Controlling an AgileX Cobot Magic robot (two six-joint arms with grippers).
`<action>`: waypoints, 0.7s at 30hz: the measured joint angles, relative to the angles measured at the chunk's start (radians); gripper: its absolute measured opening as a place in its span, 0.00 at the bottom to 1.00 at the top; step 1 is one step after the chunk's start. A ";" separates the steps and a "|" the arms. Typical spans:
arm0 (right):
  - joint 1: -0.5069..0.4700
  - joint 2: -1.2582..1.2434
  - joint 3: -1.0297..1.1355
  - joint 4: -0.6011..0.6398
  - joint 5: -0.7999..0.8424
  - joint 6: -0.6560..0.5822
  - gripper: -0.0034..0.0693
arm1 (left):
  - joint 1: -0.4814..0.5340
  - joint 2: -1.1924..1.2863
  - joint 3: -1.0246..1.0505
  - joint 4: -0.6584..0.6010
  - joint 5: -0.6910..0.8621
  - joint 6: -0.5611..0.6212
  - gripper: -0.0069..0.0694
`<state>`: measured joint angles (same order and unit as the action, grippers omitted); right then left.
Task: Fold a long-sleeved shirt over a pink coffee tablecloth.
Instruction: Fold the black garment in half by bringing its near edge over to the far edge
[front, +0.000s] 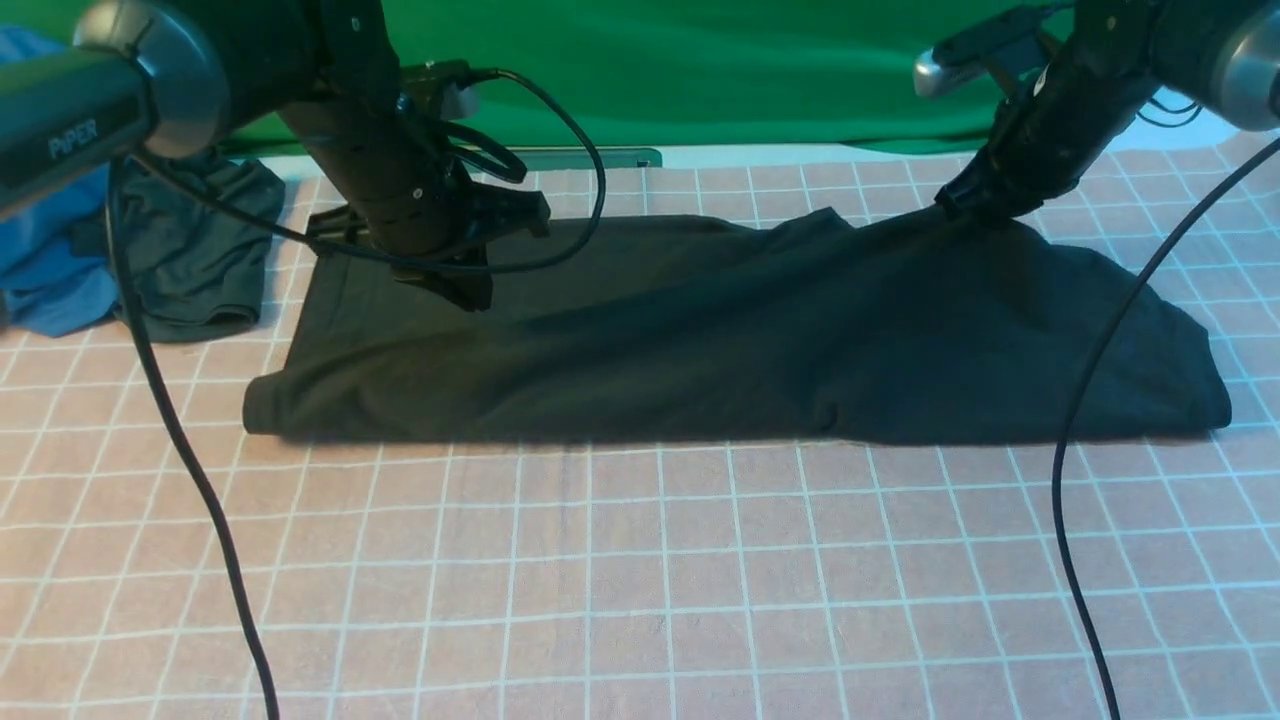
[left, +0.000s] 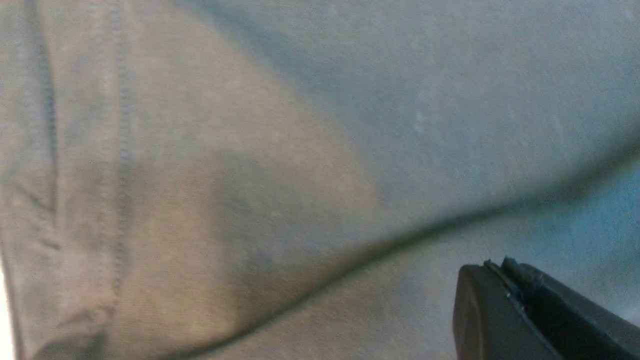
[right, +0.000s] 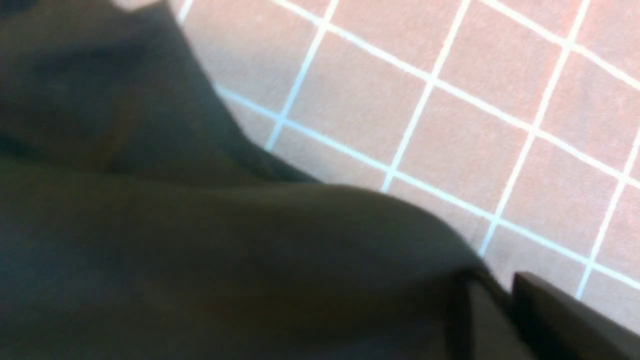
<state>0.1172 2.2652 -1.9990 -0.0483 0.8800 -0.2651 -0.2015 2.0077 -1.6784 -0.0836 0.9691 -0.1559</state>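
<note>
The black long-sleeved shirt (front: 700, 340) lies as a long band across the pink coffee tablecloth (front: 640, 580); its chest print is hidden. My left gripper (front: 468, 290) moves above the shirt's left part. In the left wrist view its fingers (left: 500, 265) stand pressed together over the knit fabric (left: 250, 150), with nothing between them. My right gripper (front: 965, 205) is opening at the shirt's far edge, and the cloth rises in a peak to it. In the right wrist view the dark fabric (right: 200, 250) runs in between the right gripper's (right: 500, 290) jaws, above the pink grid (right: 450, 125).
A small dark grey garment (front: 200, 250) and a blue garment (front: 50, 250) lie at the far left. A green cloth (front: 700, 70) hangs behind the table. Black cables (front: 1090, 400) hang from both arms across the front.
</note>
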 joint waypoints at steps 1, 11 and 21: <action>0.000 0.000 0.000 -0.003 -0.003 0.007 0.32 | 0.000 -0.004 0.000 0.025 -0.014 -0.032 0.11; -0.001 -0.019 0.000 -0.012 0.073 0.038 0.72 | 0.144 -0.040 -0.031 0.125 -0.094 -0.283 0.11; -0.001 -0.028 -0.001 -0.011 0.098 0.077 0.69 | 0.242 0.111 -0.033 0.048 -0.381 -0.118 0.28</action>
<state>0.1163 2.2375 -2.0000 -0.0589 0.9781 -0.1882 0.0407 2.1189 -1.7114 -0.0352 0.5883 -0.2738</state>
